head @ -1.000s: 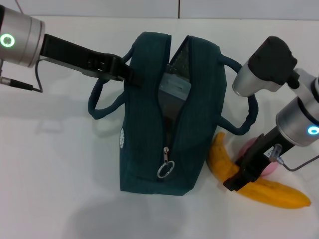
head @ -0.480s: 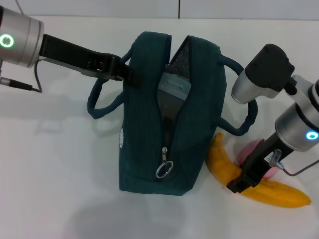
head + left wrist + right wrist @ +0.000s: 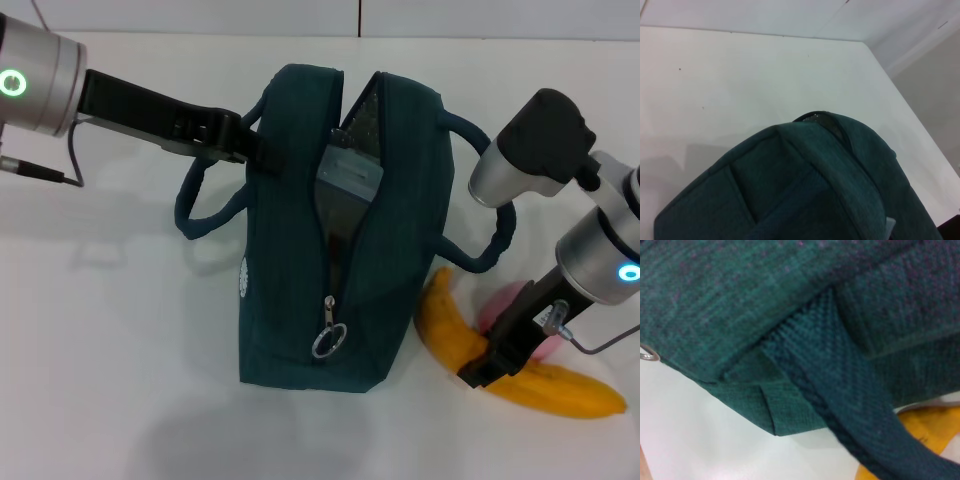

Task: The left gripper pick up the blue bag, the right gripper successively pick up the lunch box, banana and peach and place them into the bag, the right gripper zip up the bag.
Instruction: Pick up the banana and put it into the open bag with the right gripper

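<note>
The banana lies on the table directly under the right claw, whose fingers straddle its middle; whether they have clamped cannot be told. The peach sits just behind. A good grasp should be central and firm. The left claw is clamped on the bag, with the lunch box inside.

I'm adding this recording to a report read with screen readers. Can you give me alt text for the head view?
The right gripper is down on the banana lying on the white table beside an upright, partly unzipped blue bag, with the peach just behind the banana. The left gripper is at the bag's upper edge, and the lunch box shows inside the opening.
</note>
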Robot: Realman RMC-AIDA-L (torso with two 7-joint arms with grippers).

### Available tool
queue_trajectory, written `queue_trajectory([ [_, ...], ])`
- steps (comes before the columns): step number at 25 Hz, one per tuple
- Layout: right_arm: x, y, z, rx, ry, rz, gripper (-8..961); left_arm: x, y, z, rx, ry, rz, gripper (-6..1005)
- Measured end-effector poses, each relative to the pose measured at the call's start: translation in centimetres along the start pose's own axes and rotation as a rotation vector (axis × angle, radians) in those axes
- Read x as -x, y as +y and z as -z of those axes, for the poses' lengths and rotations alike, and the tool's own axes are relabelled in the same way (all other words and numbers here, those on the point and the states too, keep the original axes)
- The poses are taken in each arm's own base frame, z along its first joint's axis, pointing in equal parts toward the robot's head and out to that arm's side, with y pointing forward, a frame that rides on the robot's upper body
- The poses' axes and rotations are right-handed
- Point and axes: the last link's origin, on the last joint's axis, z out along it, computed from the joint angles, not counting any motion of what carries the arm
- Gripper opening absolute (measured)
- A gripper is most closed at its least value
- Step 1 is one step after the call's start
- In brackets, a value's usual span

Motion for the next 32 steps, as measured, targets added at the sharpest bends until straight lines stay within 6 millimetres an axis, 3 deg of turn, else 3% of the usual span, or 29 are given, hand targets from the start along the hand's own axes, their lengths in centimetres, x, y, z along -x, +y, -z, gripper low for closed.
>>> queue_trajectory([
  [8,-1.7,-1.7,2.0,0.047,-0.081,-0.072,423,0.1,-0.1,0.0,-0.001,0.000,0.002,64],
  [16,-5.8,-4.1,5.0,0.257,-0.312,-0.204,423,0.0,0.0,0.0,0.000,0.000,-0.002,65],
  [23,-9.2,-5.8,6.1,0.339,-0.484,-0.285,424,-0.1,0.2,-0.2,0.004,-0.001,-0.005,65],
  [32,-15.0,-7.1,9.7,0.379,-0.947,-0.326,424,-0.2,0.3,-0.2,0.013,0.004,-0.004,66],
])
